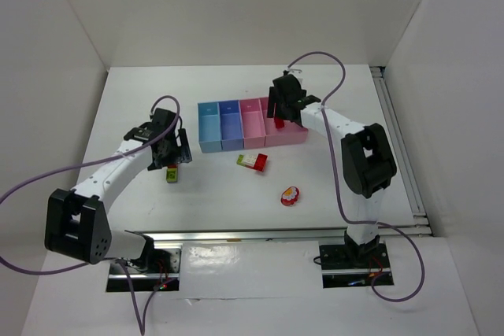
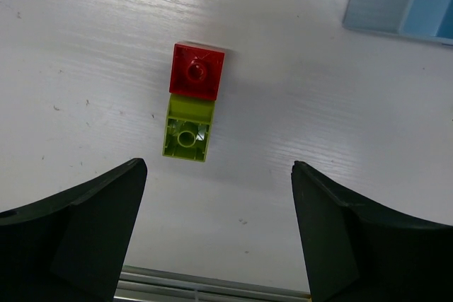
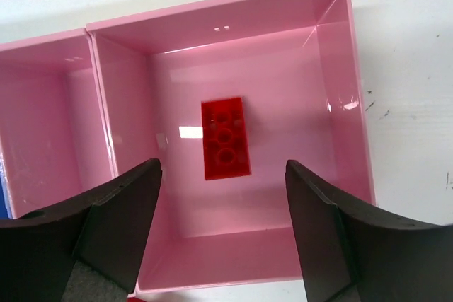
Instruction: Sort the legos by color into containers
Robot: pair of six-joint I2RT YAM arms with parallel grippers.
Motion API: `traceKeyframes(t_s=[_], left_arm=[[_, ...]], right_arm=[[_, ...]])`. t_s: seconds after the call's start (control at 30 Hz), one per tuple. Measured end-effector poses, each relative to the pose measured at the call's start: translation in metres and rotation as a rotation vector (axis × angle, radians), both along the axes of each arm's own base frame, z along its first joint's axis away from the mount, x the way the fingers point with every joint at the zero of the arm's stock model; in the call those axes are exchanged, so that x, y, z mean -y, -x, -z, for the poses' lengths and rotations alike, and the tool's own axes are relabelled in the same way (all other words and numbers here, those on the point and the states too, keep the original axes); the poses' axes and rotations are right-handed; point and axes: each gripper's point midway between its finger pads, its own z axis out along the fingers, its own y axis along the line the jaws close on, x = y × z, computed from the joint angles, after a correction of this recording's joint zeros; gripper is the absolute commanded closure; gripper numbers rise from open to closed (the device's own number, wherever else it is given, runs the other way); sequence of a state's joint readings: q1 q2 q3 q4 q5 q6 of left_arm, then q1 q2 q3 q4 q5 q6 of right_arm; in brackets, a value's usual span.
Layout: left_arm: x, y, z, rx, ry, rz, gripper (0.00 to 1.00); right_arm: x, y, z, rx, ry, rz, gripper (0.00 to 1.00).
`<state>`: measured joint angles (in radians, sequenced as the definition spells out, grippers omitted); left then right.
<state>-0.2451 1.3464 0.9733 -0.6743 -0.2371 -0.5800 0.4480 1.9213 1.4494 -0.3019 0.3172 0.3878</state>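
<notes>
my right tool (image 3: 223,203) open over the pink bin (image 3: 212,26), red brick (image 3: 225,138) sorted inside; left tool (image 2: 216,196) wide, red-green pair (image 2: 191,104) at twelve o'clock.

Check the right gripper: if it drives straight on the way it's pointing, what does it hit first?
Likely the red brick on the floor of the wide pink bin: it lies straight ahead of the open right gripper. The bin walls look clear on either side; depth is hard to judge.

Glossy pink plastic bin (image 3: 341,90), scuffed white table (image 2: 318,104)
</notes>
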Motion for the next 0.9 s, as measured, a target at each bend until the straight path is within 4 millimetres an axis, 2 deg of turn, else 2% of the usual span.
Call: traceKeyframes(t_s=[0.07, 0.17, 0.2, 0.3, 0.4, 0.47, 0.53, 0.67, 0.9], left_arm=[[0.0, 0.0, 0.001, -0.004, 0.001, -0.001, 0.06], [0.001, -0.001, 0.0, -0.003, 0.006, 0.001, 0.06], [0.001, -0.001, 0.0, -0.001, 0.008, 0.002, 0.06], [0.002, -0.001, -0.002, 0.006, 0.013, 0.004, 0.06], [0.003, -0.001, -0.006, 0.017, 0.024, 0.009, 0.07], [0.005, -0.001, -0.009, 0.027, 0.036, 0.015, 0.07], [0.007, 0.0, -0.013, 0.038, 0.047, 0.02, 0.07], [0.012, 0.001, -0.018, 0.052, 0.066, 0.037, 0.07], [0.019, 0.002, -0.017, 0.046, 0.076, 0.06, 0.07]], right_arm=[[0.0, 0.0, -0.001, 0.002, 0.002, -0.002, 0.29], [0.001, 0.007, -0.006, 0.01, -0.011, -0.012, 0.31], [0.003, 0.016, -0.009, 0.018, -0.019, -0.019, 0.31], [0.014, 0.06, -0.021, 0.019, -0.041, -0.032, 0.18], [0.016, 0.102, -0.037, 0.043, -0.08, -0.052, 0.13], [0.017, 0.131, -0.038, 0.043, -0.103, -0.058, 0.13], [0.018, 0.155, -0.031, 0.017, -0.119, -0.061, 0.1], [0.026, 0.205, 0.005, -0.103, -0.111, -0.082, 0.08], [0.023, 0.258, 0.054, -0.297, -0.127, -0.116, 0.06]])
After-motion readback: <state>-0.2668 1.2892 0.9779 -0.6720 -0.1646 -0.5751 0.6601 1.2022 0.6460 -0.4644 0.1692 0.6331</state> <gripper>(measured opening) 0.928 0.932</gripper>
